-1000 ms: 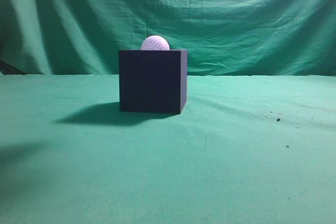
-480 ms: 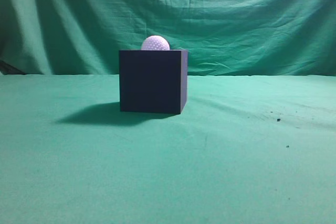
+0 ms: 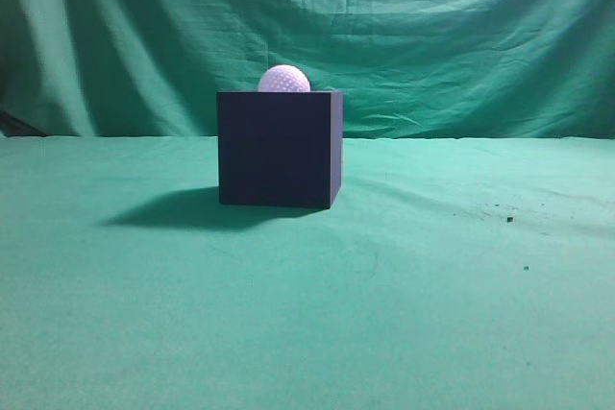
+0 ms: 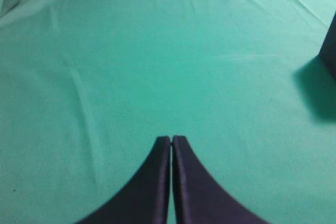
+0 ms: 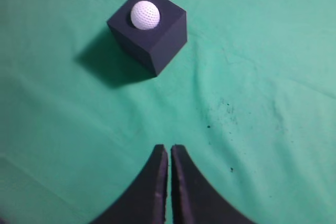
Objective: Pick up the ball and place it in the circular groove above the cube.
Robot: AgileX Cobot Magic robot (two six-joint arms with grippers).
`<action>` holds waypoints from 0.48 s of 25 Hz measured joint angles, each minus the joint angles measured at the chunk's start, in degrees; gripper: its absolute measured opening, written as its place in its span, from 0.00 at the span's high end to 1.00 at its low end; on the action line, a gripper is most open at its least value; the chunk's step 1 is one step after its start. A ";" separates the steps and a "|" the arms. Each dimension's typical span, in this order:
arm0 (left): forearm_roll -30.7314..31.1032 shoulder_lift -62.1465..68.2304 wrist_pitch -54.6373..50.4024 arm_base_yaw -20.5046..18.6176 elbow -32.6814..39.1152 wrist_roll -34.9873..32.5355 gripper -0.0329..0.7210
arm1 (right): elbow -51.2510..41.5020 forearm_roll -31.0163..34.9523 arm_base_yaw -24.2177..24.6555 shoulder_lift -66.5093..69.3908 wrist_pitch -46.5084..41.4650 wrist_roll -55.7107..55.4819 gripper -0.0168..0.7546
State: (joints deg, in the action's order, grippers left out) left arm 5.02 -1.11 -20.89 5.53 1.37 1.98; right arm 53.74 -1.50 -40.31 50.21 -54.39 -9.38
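Green cloth drapes the whole background and runs down over the tabletop (image 3: pixel 404 314), creased and dotted with a few dark specks toward the lower right of my exterior view. At centre-left of that frame sits the cube (image 3: pixel 279 149), dark navy with sharp edges, and the golf ball (image 3: pixel 284 79) shows as a white dimpled cap above its top edge. From my right wrist camera, looking down, the same ball (image 5: pixel 145 14) sits in the upper left of the frame, seated in the middle of the cube's top face (image 5: pixel 149 28), which I take to be the circular groove.

What has changed over the last second: a dark shape at the top edge of the exterior view, just right of centre, is gone, and a faint shadow at the lower left has faded. The ball and cube have not shifted. I read that as the arm having cleared out after the drop (so the placement looks finished).

Both tools are empty. The right pincer (image 5: pixel 169 150) has its tips pressed together over bare cloth, well apart from the cube. The left pincer (image 4: pixel 171 142) is likewise closed on nothing, with only a sliver of the cube at the right edge.
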 joint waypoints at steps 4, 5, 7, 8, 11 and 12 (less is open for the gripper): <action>0.00 0.00 0.00 0.00 0.00 0.00 0.96 | -7.70 1.40 0.00 -8.42 5.12 0.00 0.98; 0.00 0.00 0.00 0.00 0.00 0.00 0.96 | -8.81 1.52 0.00 -9.98 4.98 0.00 0.98; 0.00 0.00 0.00 0.00 0.00 0.00 0.96 | -9.43 1.61 0.00 -13.13 2.32 0.00 0.98; 0.00 0.00 0.00 0.00 0.00 0.00 0.96 | -9.56 1.61 0.00 -14.16 0.88 0.00 0.98; 0.00 0.00 0.00 0.00 0.00 0.00 0.96 | -9.80 0.82 0.00 -16.48 -3.54 0.00 0.98; 0.00 0.00 0.00 0.00 0.00 0.00 0.96 | -9.80 0.14 0.00 -16.64 -4.24 0.00 0.98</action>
State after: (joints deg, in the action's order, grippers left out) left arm 5.02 -1.11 -20.89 5.53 1.37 1.98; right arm 43.95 -1.35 -40.31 33.57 -58.63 -9.38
